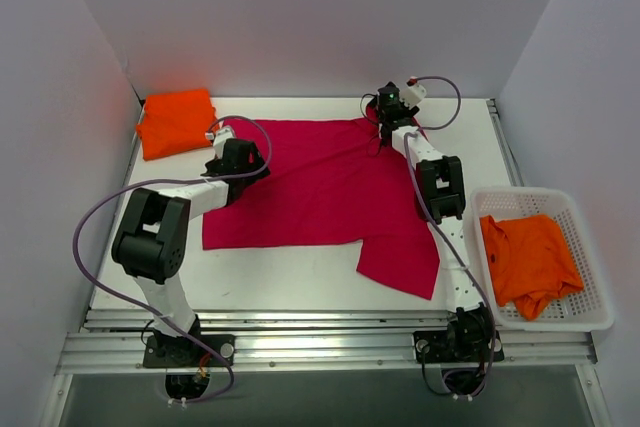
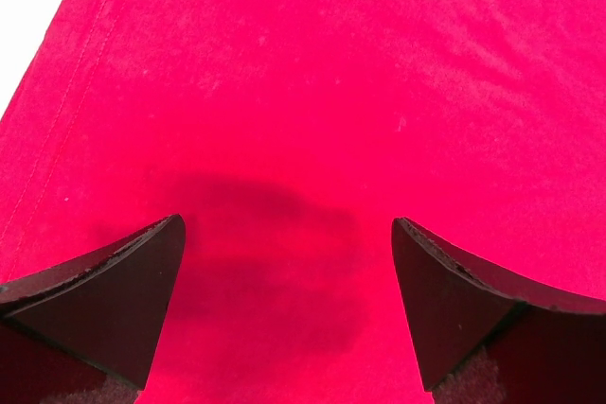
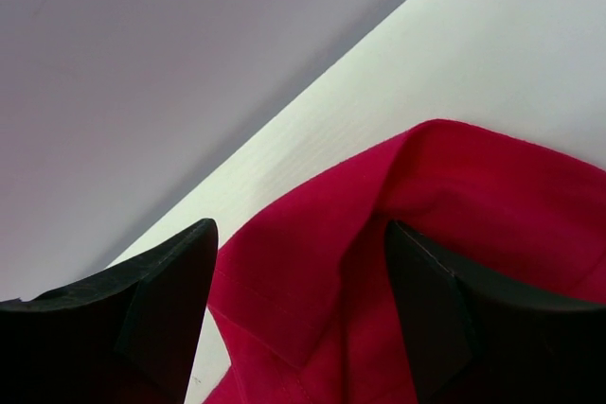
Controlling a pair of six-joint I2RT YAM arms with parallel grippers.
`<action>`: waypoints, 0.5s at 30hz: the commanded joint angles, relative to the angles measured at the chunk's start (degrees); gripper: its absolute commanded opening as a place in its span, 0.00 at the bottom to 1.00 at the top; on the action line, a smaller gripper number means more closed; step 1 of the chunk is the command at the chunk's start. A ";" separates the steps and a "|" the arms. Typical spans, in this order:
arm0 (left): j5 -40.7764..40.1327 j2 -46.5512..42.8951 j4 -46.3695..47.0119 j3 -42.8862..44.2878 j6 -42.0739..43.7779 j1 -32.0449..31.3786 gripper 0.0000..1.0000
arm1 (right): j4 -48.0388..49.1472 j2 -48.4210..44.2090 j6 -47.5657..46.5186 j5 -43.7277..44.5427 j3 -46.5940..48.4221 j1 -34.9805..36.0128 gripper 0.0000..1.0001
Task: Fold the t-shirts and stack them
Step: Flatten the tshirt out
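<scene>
shirt in work: crimson-pink soft cloth t-shirt (image 1: 320, 187), spread mostly flat in the middle of the white table (image 1: 290, 277); one part hangs out toward the near right, not yet folded in
done pile: bright orange folded t-shirt (image 1: 177, 122), far left corner, just beside the pink one's corner
waiting: bright orange crumpled t-shirt (image 1: 528, 262) in the white plastic mesh basket (image 1: 520, 193), right side
left gripper (image 2: 289, 229): over the pink shirt's left part, fingers spread wide, nothing held; flat cloth below, side hem visible at left in the wrist view
right gripper (image 3: 301, 234): at the shirt's far edge, fingers apart, straddling a raised fold of pink cloth, not clamped on it
step (judged): setting up grips for a fold, pinch not made
risk 1: left fingers close on flat cloth away from the hem, slide off or grab one layer only, so the fold drags crooked
risk 2: right pinch takes the bunched ridge, not the true edge; the wrinkle gets locked into the fold
risk 3: the two arms lift unevenly, so the cloth skews or pushes into the orange pile
risk 4: loose near-right part trails and unfolds the result
</scene>
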 commanded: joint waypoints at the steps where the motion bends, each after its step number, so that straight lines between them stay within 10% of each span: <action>1: 0.15 0.65 2.74 2.46 0.54 0.16 1.00 | 0.69 1.51 0.97 -0.75 2.30 -0.17 0.67; 7: 0.41 2.06 3.18 3.07 0.54 0.16 1.00 | 2.19 2.13 1.05 -1.37 2.65 0.10 0.63; 15: 0.77 3.38 3.53 3.51 0.63 0.25 1.00 | 3.24 3.27 0.97 -2.51 4.14 0.54 0.25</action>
